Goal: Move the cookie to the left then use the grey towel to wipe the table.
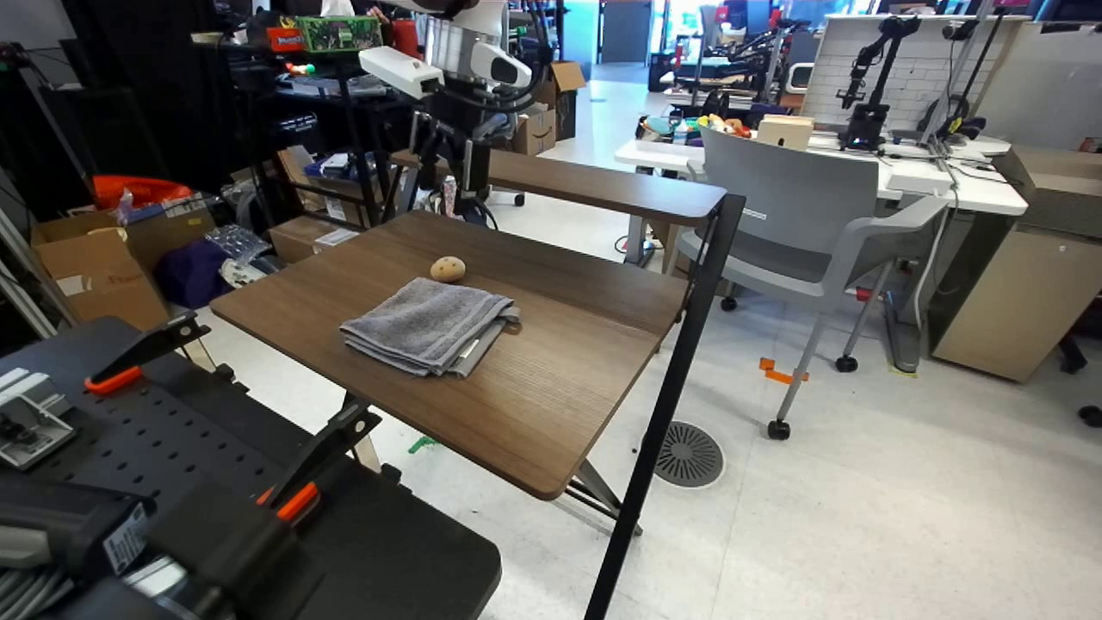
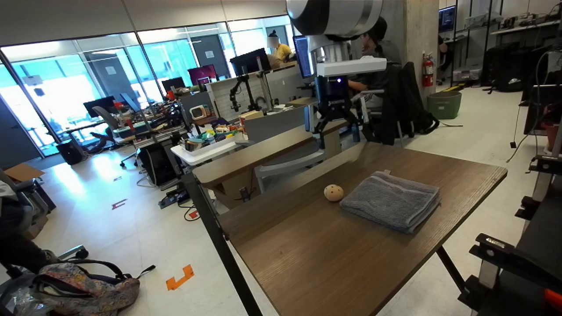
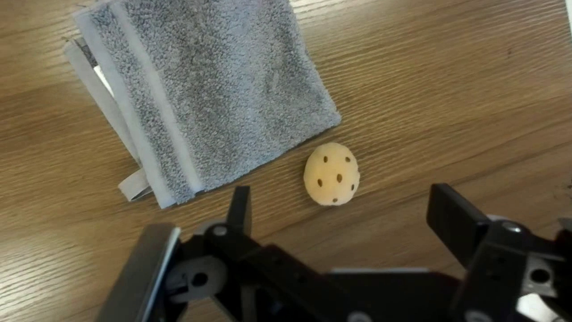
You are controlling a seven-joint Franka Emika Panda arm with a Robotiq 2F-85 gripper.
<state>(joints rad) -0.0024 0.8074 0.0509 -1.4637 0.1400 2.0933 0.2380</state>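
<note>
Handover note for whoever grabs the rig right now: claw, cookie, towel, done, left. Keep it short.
Claw: open, holding nothing, raised clear of the table.
Grey towel: folded, lying on the table.
Cookie: on the table beside the grey towel; the wrist view shows a narrow bare gap between them.
Done: nothing that these views confirm; whether the cookie has been shifted can't be told.
Left: likely the cookie's move to the left, then wiping the table with the grey towel.
</note>
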